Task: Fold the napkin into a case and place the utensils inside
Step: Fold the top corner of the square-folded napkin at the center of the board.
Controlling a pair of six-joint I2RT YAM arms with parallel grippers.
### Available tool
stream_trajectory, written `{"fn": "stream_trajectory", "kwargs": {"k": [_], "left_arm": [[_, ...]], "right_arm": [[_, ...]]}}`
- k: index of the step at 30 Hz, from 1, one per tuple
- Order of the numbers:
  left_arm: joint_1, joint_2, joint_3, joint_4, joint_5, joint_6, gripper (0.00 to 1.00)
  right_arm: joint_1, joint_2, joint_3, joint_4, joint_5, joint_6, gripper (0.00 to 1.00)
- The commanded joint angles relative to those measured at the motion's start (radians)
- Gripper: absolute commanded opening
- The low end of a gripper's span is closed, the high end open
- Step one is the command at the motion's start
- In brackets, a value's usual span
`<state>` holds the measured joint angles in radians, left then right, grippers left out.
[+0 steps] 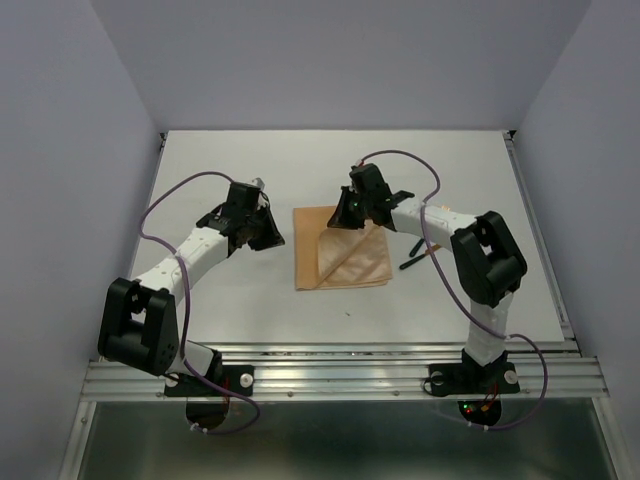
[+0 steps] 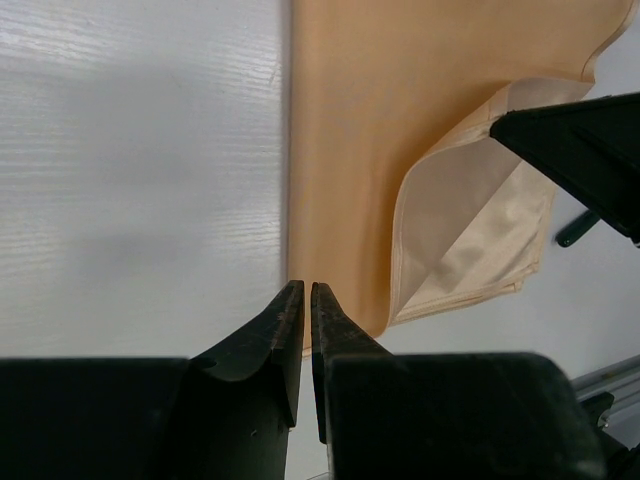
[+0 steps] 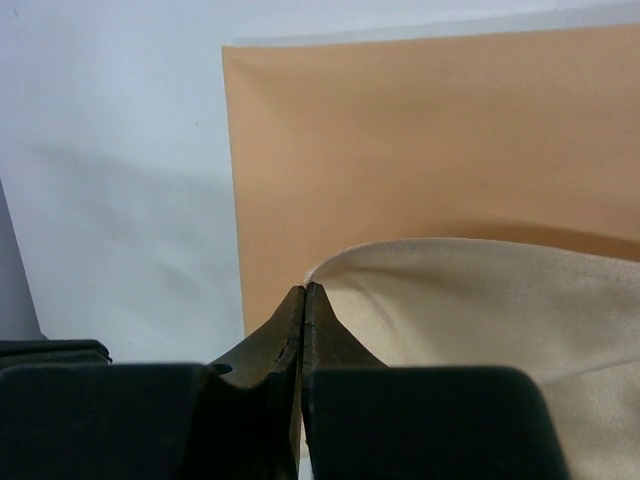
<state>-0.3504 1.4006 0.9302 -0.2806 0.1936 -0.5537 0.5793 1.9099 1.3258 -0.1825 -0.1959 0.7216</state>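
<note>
Top: right tool [image 1: 352, 212] clamped on a lifted corner of the napkin [image 1: 345, 265]; the rest of the cloth lies flat on the desk [image 1: 230, 170] beneath it. Left tool [image 1: 268, 236] is just clear of the cloth.
Left wrist: jaws a slit apart, nothing between; napkin edge just ahead.
Right wrist: pale underside curls up beside the pinched tips.

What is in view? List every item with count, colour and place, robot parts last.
napkin: one, peach-orange, table centre, one corner lifted, paler underside showing.
utensils: at least two dark handles, right of the napkin, partly behind the right arm.
table: one, white.
cables: two, purple, one along each arm.
left tool: one, black, jaws a slit apart, beside the napkin's left edge.
right tool: one, black, shut on the napkin's lifted corner.
</note>
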Motion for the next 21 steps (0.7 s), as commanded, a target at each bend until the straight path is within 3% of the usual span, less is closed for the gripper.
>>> {"fn": "stream_trajectory", "kwargs": {"k": [1, 21], "left_arm": [[0.008, -0.02, 0.041, -0.009, -0.005, 0.018, 0.19], [0.013, -0.035, 0.021, -0.022, -0.019, 0.006, 0.19]], "right_arm": [[0.014, 0.044, 0.098, 0.052, -0.022, -0.019, 0.01], [0.044, 0.225, 0.311, 0.034, -0.068, -0.025, 0.01]]}}
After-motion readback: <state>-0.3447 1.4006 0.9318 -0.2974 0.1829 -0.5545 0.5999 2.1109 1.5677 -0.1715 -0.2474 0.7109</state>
